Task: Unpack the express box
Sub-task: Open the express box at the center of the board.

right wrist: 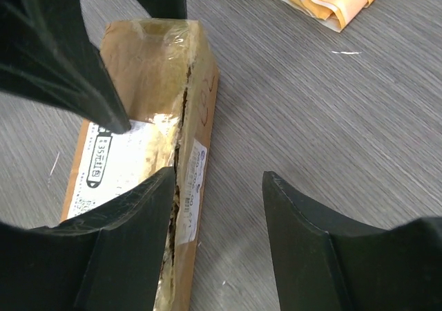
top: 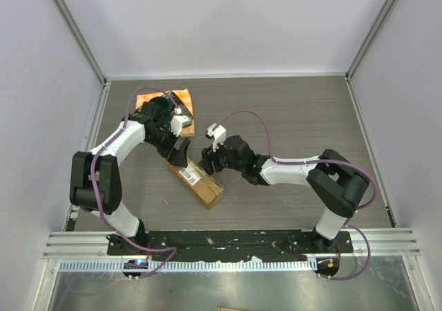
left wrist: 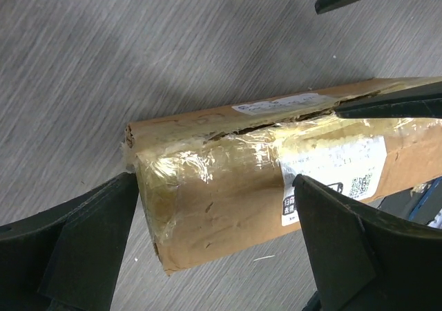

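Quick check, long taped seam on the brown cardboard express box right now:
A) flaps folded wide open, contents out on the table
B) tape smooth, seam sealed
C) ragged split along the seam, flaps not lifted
C: the oblong brown cardboard express box shows a jagged dark split running along its taped long edge beside the white shipping label, and no flap is lifted.

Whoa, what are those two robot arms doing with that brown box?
They are working on opening the express box, which lies on the table. The left claw stands wide open over one end of it. The right claw is open too, with one finger at the long seam, which is already torn and gaping. The box is not opened up yet.
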Action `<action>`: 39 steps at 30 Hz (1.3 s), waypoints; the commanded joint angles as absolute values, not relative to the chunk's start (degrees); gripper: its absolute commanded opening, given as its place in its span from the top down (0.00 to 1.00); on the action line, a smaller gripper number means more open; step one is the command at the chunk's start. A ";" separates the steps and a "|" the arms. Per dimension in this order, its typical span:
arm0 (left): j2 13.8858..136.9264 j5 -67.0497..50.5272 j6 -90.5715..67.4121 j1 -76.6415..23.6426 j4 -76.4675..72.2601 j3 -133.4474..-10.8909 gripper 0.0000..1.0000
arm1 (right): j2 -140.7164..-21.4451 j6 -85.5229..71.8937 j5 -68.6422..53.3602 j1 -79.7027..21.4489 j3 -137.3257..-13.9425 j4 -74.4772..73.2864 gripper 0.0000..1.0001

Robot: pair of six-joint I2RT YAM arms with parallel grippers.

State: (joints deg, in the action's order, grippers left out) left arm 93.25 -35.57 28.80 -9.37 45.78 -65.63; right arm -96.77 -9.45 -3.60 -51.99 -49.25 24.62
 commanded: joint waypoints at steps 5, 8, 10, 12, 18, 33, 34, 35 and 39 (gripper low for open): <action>92.99 -32.96 32.43 -10.02 43.24 -61.61 0.00 | -100.37 -10.37 -6.33 -51.77 -53.35 27.77 0.41; 92.55 -32.26 33.05 -10.37 42.71 -60.65 0.00 | -101.07 -10.55 -6.86 -51.77 -53.79 27.60 0.41; 92.37 -31.82 33.48 -10.63 42.37 -60.12 0.00 | -101.34 -10.55 -7.21 -51.77 -54.05 27.42 0.42; 91.94 -30.86 33.84 -11.34 41.84 -59.33 0.00 | -101.43 -10.55 -7.38 -51.77 -54.40 27.07 0.42; 90.80 -29.36 33.93 -13.27 40.70 -58.27 0.00 | -102.65 -8.53 -7.47 -52.29 -57.12 22.60 0.43; 90.53 -26.63 32.43 -13.45 39.64 -58.27 0.00 | -103.89 -8.70 -11.16 -55.19 -53.71 20.47 0.82; 90.44 -26.80 32.43 -13.45 39.64 -58.36 0.00 | -103.71 -9.22 -11.51 -55.20 -53.18 21.09 0.90; 90.27 -26.72 32.52 -13.45 39.55 -58.10 0.00 | -103.54 -9.58 -11.69 -55.20 -52.22 21.53 0.98; 89.12 -27.16 33.22 -13.45 39.73 -57.57 0.00 | -103.10 -10.90 -8.45 -55.20 -51.77 20.40 0.99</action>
State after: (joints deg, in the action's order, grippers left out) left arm 90.15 -31.48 31.03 -13.13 40.91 -59.59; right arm -103.85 -9.43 -8.08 -53.93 -53.87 25.15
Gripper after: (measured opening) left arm 0.996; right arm 0.026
